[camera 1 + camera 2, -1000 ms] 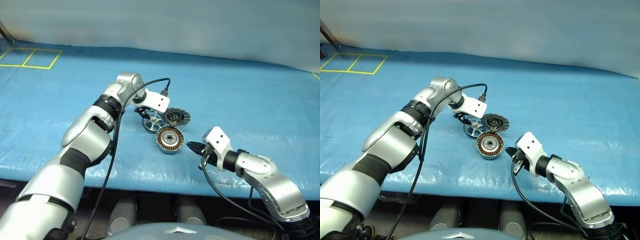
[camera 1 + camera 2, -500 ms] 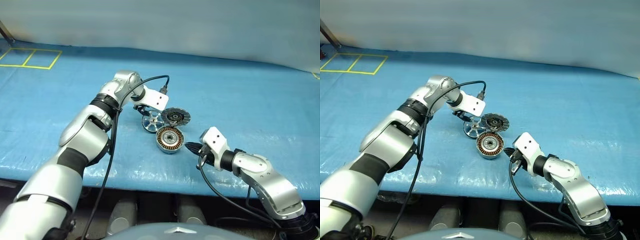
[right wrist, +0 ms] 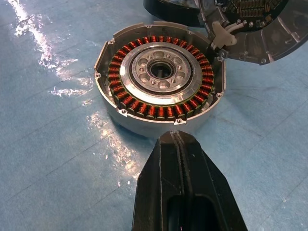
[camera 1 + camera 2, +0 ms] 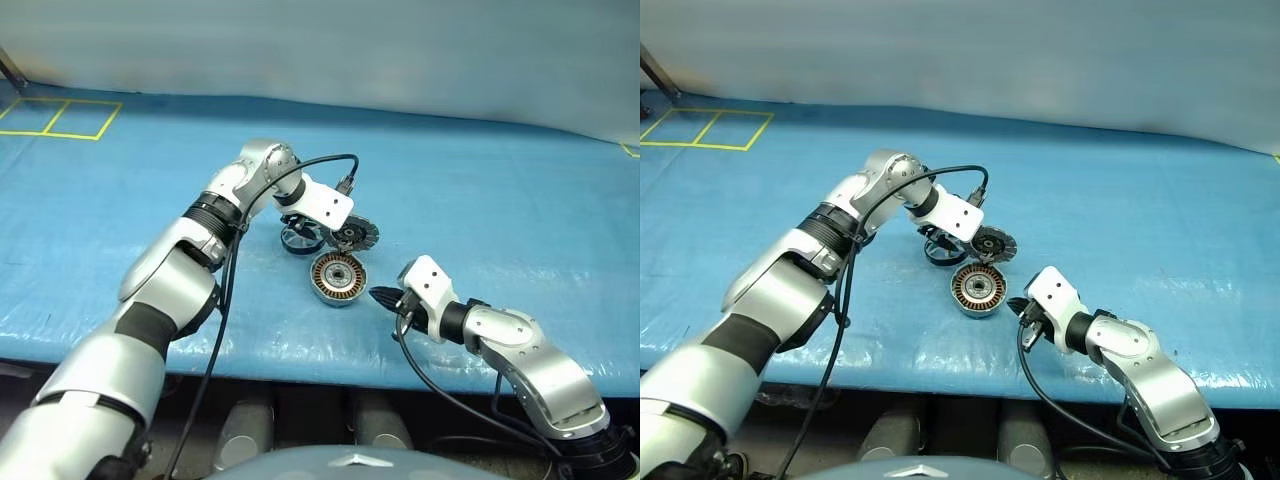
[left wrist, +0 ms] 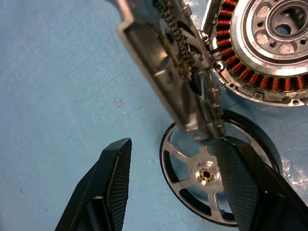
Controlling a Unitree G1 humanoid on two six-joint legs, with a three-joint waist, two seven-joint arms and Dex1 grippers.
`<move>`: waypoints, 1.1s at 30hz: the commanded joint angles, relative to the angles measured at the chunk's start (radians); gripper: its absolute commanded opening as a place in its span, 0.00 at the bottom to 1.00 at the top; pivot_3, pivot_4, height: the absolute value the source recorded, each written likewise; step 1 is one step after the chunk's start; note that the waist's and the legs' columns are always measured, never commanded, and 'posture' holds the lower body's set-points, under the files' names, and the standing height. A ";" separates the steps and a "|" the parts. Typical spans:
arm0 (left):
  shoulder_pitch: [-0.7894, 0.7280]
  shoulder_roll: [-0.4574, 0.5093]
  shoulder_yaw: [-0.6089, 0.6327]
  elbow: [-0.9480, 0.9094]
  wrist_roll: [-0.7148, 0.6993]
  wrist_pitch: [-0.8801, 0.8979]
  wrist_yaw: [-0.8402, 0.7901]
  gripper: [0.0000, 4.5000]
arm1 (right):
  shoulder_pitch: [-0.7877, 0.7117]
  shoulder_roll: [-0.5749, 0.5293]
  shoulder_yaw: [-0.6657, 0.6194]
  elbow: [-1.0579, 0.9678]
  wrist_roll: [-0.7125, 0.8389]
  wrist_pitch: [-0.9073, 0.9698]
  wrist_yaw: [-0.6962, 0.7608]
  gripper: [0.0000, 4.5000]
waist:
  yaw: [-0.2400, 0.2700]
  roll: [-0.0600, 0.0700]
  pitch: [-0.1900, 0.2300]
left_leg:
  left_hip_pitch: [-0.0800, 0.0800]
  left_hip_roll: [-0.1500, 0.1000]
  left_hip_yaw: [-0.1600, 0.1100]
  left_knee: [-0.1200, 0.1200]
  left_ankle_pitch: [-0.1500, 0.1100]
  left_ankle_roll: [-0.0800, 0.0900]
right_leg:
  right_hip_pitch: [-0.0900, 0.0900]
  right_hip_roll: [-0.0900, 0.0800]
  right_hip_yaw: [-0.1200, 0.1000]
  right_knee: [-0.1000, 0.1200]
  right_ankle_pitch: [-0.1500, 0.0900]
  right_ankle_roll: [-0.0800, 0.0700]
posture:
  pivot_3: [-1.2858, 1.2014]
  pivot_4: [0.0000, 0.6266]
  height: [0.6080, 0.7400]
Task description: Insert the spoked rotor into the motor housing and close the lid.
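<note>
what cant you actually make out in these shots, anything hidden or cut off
- Spoked rotor: left wrist view, one black finger and the tilted lid cover parts; whether it is gripped is unclear.
- Lid: right wrist view, cut by the top edge.
- Motor housing: left wrist view, cut by the top and right edges.
- Left gripper: head views, its white wrist block hides part of the fingers.
</note>
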 commanded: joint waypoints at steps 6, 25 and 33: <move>0.005 0.018 0.005 -0.028 0.021 0.002 0.008 0.64 | -0.010 -0.003 -0.002 -0.013 -0.001 0.000 0.003 0.00 | 0.001 0.000 0.000 | 0.000 0.000 0.000 0.002 0.000 0.000 | 0.001 0.000 0.000 0.000 0.001 0.001 | 0.52 0.24 1.00; 0.025 0.063 0.052 -0.080 -0.005 0.030 0.003 0.64 | -0.022 -0.007 0.011 0.001 -0.009 -0.003 0.004 0.00 | 0.000 0.000 0.000 | 0.000 0.000 0.000 0.003 0.000 0.000 | 0.001 0.000 0.000 0.001 0.001 0.001 | 0.52 0.24 1.00; 0.052 0.086 0.026 -0.097 0.006 0.032 -0.009 0.64 | -0.038 -0.010 0.022 0.020 -0.019 -0.010 0.008 0.00 | 0.000 0.000 0.000 | 0.001 0.000 0.000 0.004 0.000 0.000 | 0.002 0.000 0.001 0.002 0.001 0.001 | 0.52 0.24 1.00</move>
